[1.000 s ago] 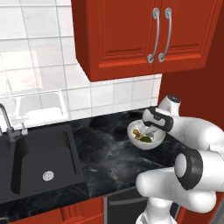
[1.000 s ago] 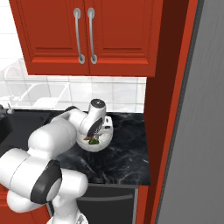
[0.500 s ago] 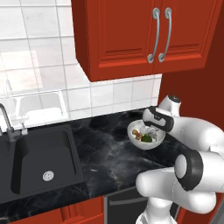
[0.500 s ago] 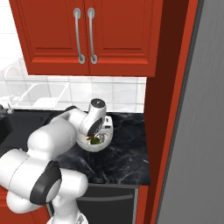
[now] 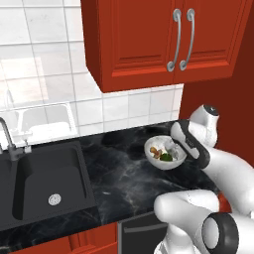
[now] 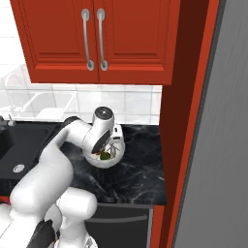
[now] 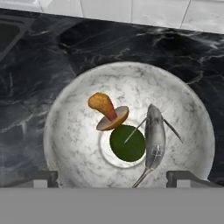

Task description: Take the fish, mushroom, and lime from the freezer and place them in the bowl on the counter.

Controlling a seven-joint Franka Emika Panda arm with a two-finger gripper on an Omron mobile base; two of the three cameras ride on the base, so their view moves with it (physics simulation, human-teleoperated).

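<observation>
Three small, light items, the fish (image 7: 155, 139), mushroom (image 7: 107, 111) and lime (image 7: 127, 143), lie touching in your bowl (image 7: 78, 144) on the countertop (image 7: 39, 78) beneath your wide-open, empty tool (image 7: 112, 176); the slippery-looking fish wants a mid-body pinch.

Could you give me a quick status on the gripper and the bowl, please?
Gripper open above bowl. Mushroom, lime, fish all inside. Nothing in the way.

gripper (image 7: 112, 177): jaws spread wide since a second ago | lime (image 7: 127, 143): released in bowl (image 7: 70, 144)
</observation>
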